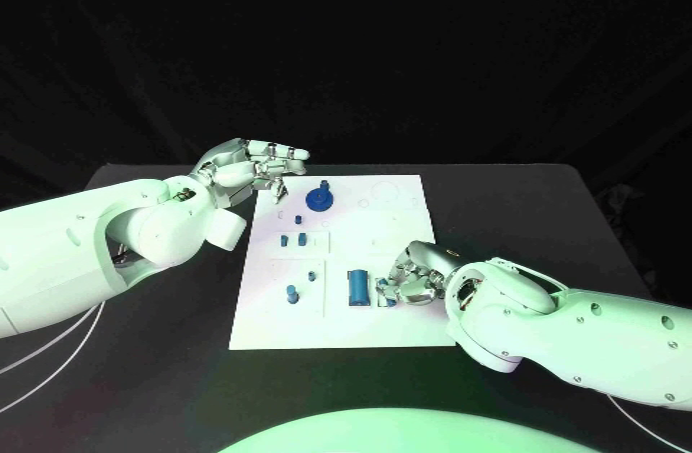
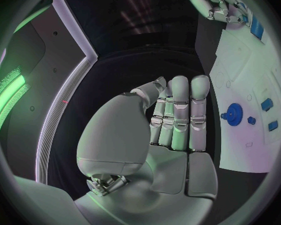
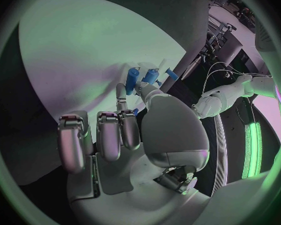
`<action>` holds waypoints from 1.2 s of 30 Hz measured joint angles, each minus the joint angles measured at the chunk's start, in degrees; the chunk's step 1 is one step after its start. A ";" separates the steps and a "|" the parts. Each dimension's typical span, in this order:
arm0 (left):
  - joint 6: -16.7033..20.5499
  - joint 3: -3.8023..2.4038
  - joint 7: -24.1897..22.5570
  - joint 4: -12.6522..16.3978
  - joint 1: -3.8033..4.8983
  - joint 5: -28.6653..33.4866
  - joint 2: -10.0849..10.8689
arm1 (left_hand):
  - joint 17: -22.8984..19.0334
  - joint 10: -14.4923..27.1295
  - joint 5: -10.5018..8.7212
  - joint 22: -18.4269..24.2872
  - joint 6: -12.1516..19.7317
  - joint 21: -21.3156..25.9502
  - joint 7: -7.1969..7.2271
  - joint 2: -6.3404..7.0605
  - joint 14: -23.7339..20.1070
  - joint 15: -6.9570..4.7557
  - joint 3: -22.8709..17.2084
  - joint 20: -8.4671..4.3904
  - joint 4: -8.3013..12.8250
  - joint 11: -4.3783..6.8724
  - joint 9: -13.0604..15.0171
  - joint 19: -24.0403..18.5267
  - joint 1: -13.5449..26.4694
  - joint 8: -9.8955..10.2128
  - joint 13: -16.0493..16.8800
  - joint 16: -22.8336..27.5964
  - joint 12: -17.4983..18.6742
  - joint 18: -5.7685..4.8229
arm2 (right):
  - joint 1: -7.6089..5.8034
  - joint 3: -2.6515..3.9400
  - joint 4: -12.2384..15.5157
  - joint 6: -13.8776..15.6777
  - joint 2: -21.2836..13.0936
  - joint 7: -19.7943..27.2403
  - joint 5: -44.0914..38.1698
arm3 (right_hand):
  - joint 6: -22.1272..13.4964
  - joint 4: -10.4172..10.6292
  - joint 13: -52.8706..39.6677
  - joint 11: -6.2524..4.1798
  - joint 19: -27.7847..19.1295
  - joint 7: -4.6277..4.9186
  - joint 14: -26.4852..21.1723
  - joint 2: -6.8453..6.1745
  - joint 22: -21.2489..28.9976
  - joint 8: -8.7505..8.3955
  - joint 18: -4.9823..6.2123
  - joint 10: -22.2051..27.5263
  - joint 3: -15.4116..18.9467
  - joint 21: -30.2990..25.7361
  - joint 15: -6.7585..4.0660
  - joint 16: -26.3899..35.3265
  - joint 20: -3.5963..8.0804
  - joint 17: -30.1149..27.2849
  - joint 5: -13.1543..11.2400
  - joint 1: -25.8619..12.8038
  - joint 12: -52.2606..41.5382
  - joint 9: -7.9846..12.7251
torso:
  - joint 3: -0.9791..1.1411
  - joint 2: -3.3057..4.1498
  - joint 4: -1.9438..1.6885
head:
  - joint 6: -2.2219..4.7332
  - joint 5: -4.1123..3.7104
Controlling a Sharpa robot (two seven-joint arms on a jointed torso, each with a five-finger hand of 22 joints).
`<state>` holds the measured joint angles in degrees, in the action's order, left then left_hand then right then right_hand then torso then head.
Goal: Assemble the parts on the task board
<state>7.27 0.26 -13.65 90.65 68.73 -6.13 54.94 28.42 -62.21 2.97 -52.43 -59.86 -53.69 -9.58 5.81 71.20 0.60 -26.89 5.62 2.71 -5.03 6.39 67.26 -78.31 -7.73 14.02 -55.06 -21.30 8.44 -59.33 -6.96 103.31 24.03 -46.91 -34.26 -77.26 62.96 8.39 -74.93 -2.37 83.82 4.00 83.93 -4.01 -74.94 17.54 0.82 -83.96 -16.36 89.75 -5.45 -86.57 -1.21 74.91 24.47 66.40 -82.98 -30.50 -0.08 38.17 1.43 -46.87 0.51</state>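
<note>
Head view puts the white task board in the middle of the black table, with small blue parts scattered over it: a blue gear near the board's far edge, two little blue pegs below it, a short blue stud toward the near-left corner, and a blue cylinder lying flat near the near edge. The right hand is held up over the board just beside that cylinder, fingers curled in toward it; in the right wrist view its fingertips touch small blue pieces, but I cannot tell whether anything is actually pinched. The left hand sits at the board's far-left corner, beside the gear, and the left wrist view shows its fingers straight and pressed together, holding nothing. These parts look like hard, light moulded plastic: stiff, smooth, and likely to skid or roll on the slick board if nudged. The cylinder is best taken across its round middle; the gear by its rim or raised hub. Open room lies on the bare table along the board's left and right edges; the board's centre is mostly open, and the board's near edge sits close under the right arm.
</note>
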 measured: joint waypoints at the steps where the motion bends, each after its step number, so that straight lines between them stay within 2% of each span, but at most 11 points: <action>1: -0.03 0.00 0.02 0.00 0.00 0.00 0.00 | 0.00 0.00 0.00 0.02 0.00 0.00 0.00 0.00 0.00 0.00 0.00 0.00 0.00 0.00 0.00 0.00 0.00 0.00 0.00 0.00 0.00 0.00 | 0.00 0.00 -0.08 -0.18 0.11 -0.06 -0.07 | 0.01 0.09 0.00 -0.09 0.00 0.01 0.00 0.00 0.00 0.20 0.00 -0.09 0.08 0.00 0.00 0.00 0.00 0.00 0.00 0.00 0.00 -0.22 | 0.00 0.00 0.00 | -0.01 0.00; 5: -0.14 0.00 0.07 0.01 0.00 -0.01 -0.01 | 0.00 0.00 0.00 0.10 0.00 0.00 0.00 0.00 -0.21 -0.21 0.16 0.00 0.16 0.00 0.00 0.00 0.00 -0.22 0.00 0.00 -0.24 0.00 | -0.05 0.06 -0.49 -0.58 0.47 -0.17 -0.45 | 0.22 0.17 0.00 -0.08 0.20 0.18 0.00 0.00 0.00 0.77 0.00 -0.09 0.14 0.00 0.00 -0.23 0.20 0.00 -0.32 0.00 0.00 -0.38 | -0.01 0.01 0.00 | -0.04 -0.01; 9: -0.24 0.00 0.11 0.02 0.00 -0.01 -0.02 | 0.00 0.00 0.00 0.10 0.00 0.00 0.00 0.00 -0.21 -0.21 0.16 0.00 0.16 0.00 0.00 0.00 0.00 -0.22 0.00 0.00 -0.24 0.00 | -0.07 0.10 -0.89 -0.85 0.75 -0.25 -0.89 | 0.86 0.49 0.00 -0.13 0.20 -0.46 0.00 0.13 0.01 0.62 0.00 -0.18 0.33 0.00 0.00 -0.23 0.20 0.00 -0.76 -0.81 0.00 -0.21 | 0.01 0.01 -0.02 | -0.09 -0.07; 11: -0.27 0.00 0.14 0.02 0.00 -0.01 -0.02 | 0.00 0.00 0.00 0.10 0.00 0.00 0.00 0.00 -0.21 -0.20 0.16 0.00 0.16 0.00 0.00 0.00 0.00 -0.22 0.00 0.00 -0.23 0.00 | -0.06 0.10 -0.98 -0.92 0.83 -0.30 -1.06 | 1.35 0.87 0.01 -0.15 0.20 -0.94 0.20 -0.15 0.01 0.63 0.00 -0.24 0.70 0.00 -0.20 -0.23 0.20 0.00 -1.57 -1.37 -0.22 -0.24 | 0.02 0.02 -0.02 | -0.10 -0.07; 15: -0.35 0.00 0.22 0.02 0.00 -0.06 -0.01 | 0.00 0.00 0.00 0.10 0.00 0.00 0.00 0.00 -0.21 -0.21 0.16 0.00 0.16 0.00 0.00 0.00 0.00 -0.22 0.00 0.00 -0.24 0.00 | 0.02 0.05 -1.12 -1.06 0.91 -0.44 -1.34 | 3.96 1.50 0.01 -0.19 0.20 -3.14 0.20 -0.07 0.01 0.76 -0.01 -0.19 1.22 0.00 -0.20 -0.23 0.20 0.00 -2.68 -2.63 -0.22 -0.46 | 0.03 0.03 0.00 | -0.12 0.02; 22: -0.50 0.00 0.34 0.02 0.00 -0.15 0.00 | -0.04 0.00 0.00 0.24 0.00 0.27 0.00 0.00 -0.21 -0.20 0.16 0.00 0.16 0.00 0.00 0.00 0.00 -0.21 -0.01 0.00 -0.23 0.00 | 0.04 0.05 -1.09 -1.20 1.00 -0.46 -1.73 | 3.80 2.86 0.01 -0.19 0.20 -2.98 0.20 -0.45 0.01 0.88 0.00 -0.18 2.37 0.00 -0.20 -0.23 0.20 0.00 -5.51 -4.36 -0.21 -0.57 | 0.02 0.02 0.02 | -0.19 0.10; 31: -0.58 0.00 0.43 0.02 0.00 -0.25 0.00 | -0.04 0.00 0.00 0.37 0.00 0.29 0.00 0.00 -0.21 -0.20 0.16 0.00 0.16 0.00 0.00 0.00 0.00 -0.22 -0.01 0.00 -0.23 -0.01 | 0.10 0.05 -0.87 -1.33 0.89 -0.47 -2.07 | 3.75 3.55 0.01 -0.19 0.20 -2.93 0.20 -0.68 0.02 1.06 0.00 -0.18 3.56 0.00 -0.20 -0.23 0.20 0.00 -4.96 -5.19 -0.22 -0.52 | 0.01 0.01 0.03 | -0.25 0.12; 36: -0.61 0.00 0.45 0.01 0.00 -0.31 0.01 | -0.04 0.00 0.00 0.37 0.00 0.29 0.00 0.00 -0.20 -0.20 0.16 0.00 0.16 0.00 0.00 0.00 0.00 -0.21 -0.01 0.00 -0.23 0.00 | 0.23 0.00 0.15 -1.10 0.02 -0.40 -2.54 | 3.72 3.50 0.01 -0.19 0.20 -2.93 0.20 -0.70 0.02 1.28 0.00 -0.18 3.83 0.00 -0.20 -0.23 0.20 0.00 -4.96 -5.21 -0.21 -0.59 | 0.02 0.01 0.02 | -0.25 0.11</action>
<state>6.65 0.26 -13.19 90.66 68.74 -6.44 54.95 28.38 -62.21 2.97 -52.06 -59.86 -53.40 -9.58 5.81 71.00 0.39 -26.73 5.62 2.87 -5.03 6.39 67.27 -78.31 -7.95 14.01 -55.06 -21.53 8.44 -59.09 -6.96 103.46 22.93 -46.88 -34.66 -79.80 66.68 11.89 -74.91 -2.56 84.02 1.07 84.13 -4.71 -74.92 18.83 0.82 -84.15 -12.53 89.74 -5.65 -86.80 -1.01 74.91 19.51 61.20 -83.19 -31.10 -0.07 38.17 1.44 -47.13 0.62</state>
